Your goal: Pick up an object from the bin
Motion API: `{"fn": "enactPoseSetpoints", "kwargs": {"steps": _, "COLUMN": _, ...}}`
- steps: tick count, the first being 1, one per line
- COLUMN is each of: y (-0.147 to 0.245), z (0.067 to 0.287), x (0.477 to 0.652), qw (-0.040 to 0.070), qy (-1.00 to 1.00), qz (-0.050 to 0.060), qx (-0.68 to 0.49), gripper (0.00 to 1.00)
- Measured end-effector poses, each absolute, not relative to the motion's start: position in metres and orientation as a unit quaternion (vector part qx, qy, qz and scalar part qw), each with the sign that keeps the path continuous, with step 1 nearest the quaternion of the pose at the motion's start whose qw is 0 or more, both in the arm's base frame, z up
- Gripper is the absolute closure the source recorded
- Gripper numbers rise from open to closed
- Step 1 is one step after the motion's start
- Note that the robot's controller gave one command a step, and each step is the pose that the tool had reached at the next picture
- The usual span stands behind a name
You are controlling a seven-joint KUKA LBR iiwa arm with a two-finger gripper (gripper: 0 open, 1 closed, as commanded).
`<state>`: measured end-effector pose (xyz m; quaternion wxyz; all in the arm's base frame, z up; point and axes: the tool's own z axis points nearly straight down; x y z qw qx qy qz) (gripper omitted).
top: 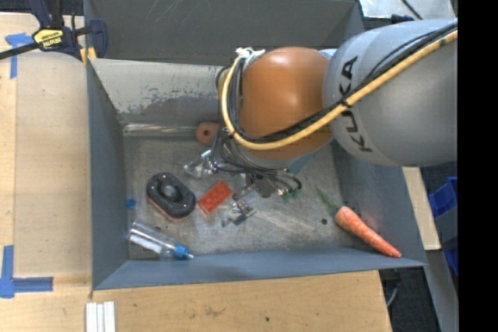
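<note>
My gripper [217, 188] hangs low over the middle of the bin floor, under the arm's orange dome. Its two metal fingertips [194, 166] stand apart, one to the upper left and one to the lower right of a small orange-red block [214, 200]. The block lies flat on the floor between them; whether they touch it I cannot tell. Just left of the block lies a black oval thing on a red base [170, 195]. A brown ring [206, 133] rests by the back wall, beside the dome.
A toy carrot [366, 232] lies in the front right corner. A clear tube with a blue tip [159, 242] lies along the front left, with a small blue bit [131, 205] by the left wall. The arm and dome cover the bin's back right.
</note>
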<state>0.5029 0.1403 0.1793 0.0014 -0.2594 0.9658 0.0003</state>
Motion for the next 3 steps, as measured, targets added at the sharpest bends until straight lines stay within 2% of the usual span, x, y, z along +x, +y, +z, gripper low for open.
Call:
{"fn": "enactPoseSetpoints", "kwargs": {"steps": 1, "y": 0.129, "z": 0.163, "x": 0.536, "qw": 0.004, "qy": 0.956, "qz": 0.000, "qx": -0.292, "gripper": 0.00}}
{"fn": "enactPoseSetpoints", "kwargs": {"steps": 2, "y": 0.099, "z": 0.076, "x": 0.546, "qw": 0.001, "qy": 0.916, "qz": -0.001, "qx": -0.402, "gripper": 1.00}}
{"fn": "enactPoseSetpoints", "kwargs": {"steps": 3, "y": 0.099, "z": 0.076, "x": 0.546, "qw": 0.001, "qy": 0.916, "qz": -0.001, "qx": -0.402, "gripper": 1.00}}
